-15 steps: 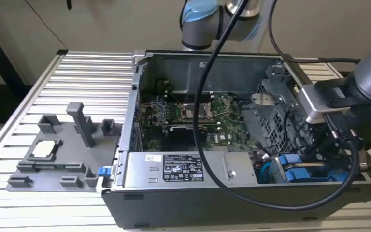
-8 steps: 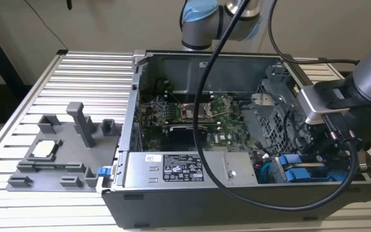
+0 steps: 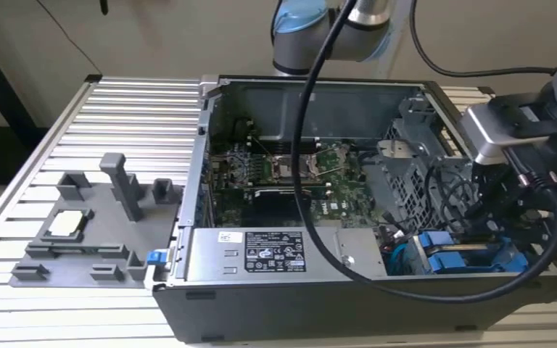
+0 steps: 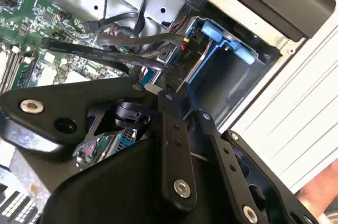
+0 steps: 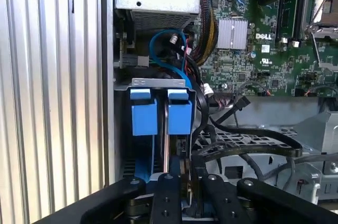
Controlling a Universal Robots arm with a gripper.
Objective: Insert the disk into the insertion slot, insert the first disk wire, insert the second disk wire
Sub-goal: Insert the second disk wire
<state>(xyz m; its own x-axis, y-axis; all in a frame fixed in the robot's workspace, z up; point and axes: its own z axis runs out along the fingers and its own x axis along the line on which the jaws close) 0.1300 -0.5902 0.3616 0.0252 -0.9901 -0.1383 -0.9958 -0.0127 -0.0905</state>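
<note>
Here the black two-fingered gripper [image 5: 185, 195] reaches into the dark grey metal drive cage's rectangular insertion slot [image 5: 158, 84], where the blue-framed silver disk [image 5: 179, 115] already sits. Whether its fingers pinch a wire cannot be told. Judged risk: the loose black cables [image 5: 248, 134] crowding the bay could snag, misaligning a connector.

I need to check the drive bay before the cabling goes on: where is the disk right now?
The disk sits in the insertion slot at the computer case's lower corner on the exterior view's right, beside another blue-fronted drive, with the gripper just at its rear edge.
</note>
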